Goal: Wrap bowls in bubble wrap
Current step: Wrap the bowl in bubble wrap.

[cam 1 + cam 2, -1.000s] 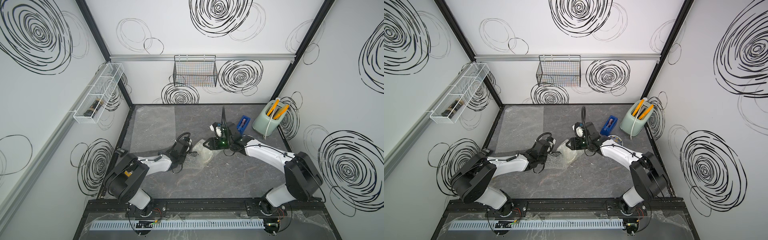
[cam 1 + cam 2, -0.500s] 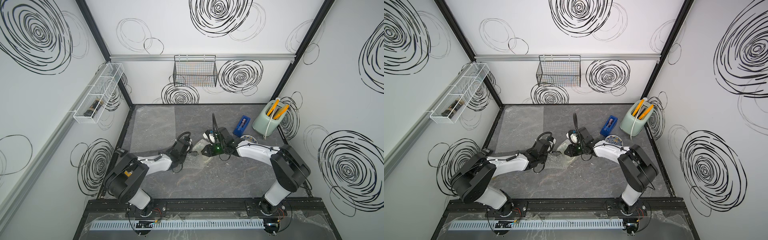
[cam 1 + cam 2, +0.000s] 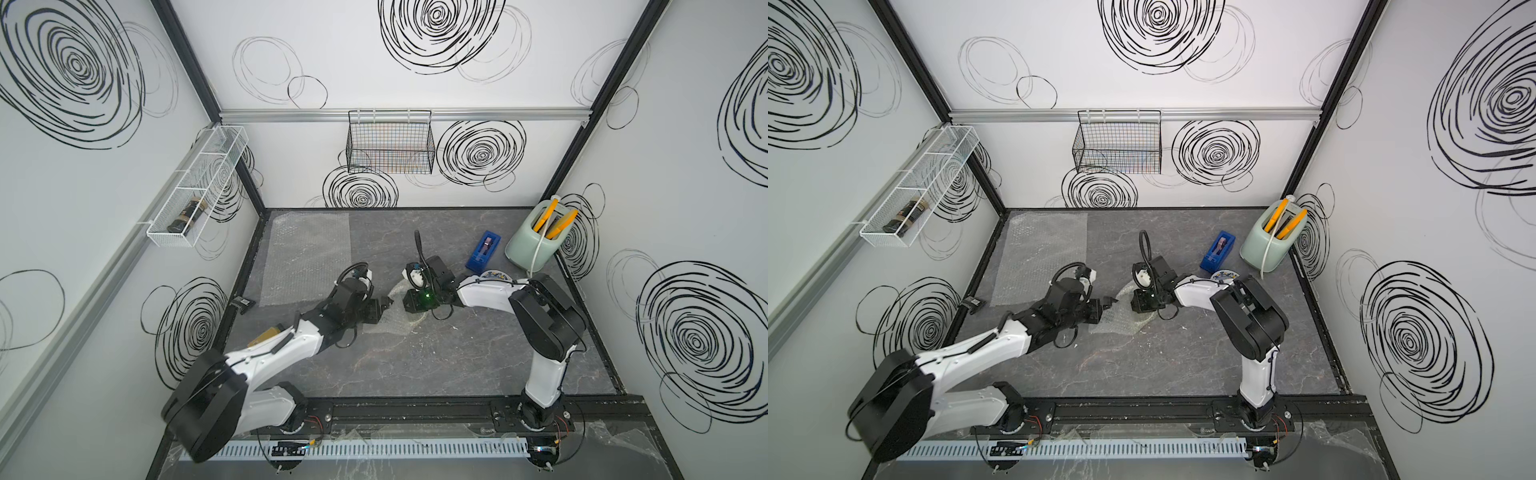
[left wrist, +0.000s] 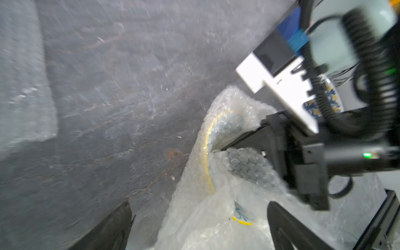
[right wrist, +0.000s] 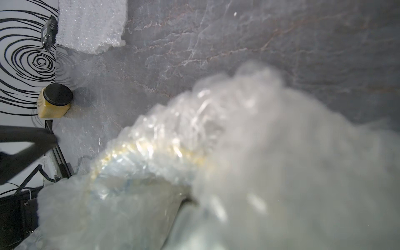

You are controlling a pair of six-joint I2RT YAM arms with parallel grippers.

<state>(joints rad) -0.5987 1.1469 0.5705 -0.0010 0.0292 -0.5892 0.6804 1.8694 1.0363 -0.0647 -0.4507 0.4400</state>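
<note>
A cream bowl (image 4: 225, 125) with a yellow rim lies half bundled in crumpled bubble wrap (image 3: 395, 323) (image 3: 1121, 322) at the middle of the table. My left gripper (image 3: 384, 305) (image 4: 201, 227) stands open, one finger on each side of the bundle's near end. My right gripper (image 3: 407, 308) reaches into the bundle from the other side and pinches a flap of wrap. In the right wrist view the wrap (image 5: 259, 162) covers its jaws. A second, flat bubble wrap sheet (image 3: 307, 257) lies at the back left. The white bowl with blue pattern (image 3: 492, 275) (image 4: 331, 99) sits behind the right arm.
A blue tape dispenser (image 3: 483, 249) and a mint holder with orange-handled tools (image 3: 536, 245) stand at the back right. A black wire basket (image 3: 390, 145) hangs on the back wall and a white wire shelf (image 3: 195, 191) on the left wall. A black-lidded jar (image 5: 55, 104) lies on its side by the left wall.
My right arm has come down onto the bundle and its jaws have closed on the wrap. My left gripper has opened wider. The blue-patterned bowl is now uncovered behind the right arm.
</note>
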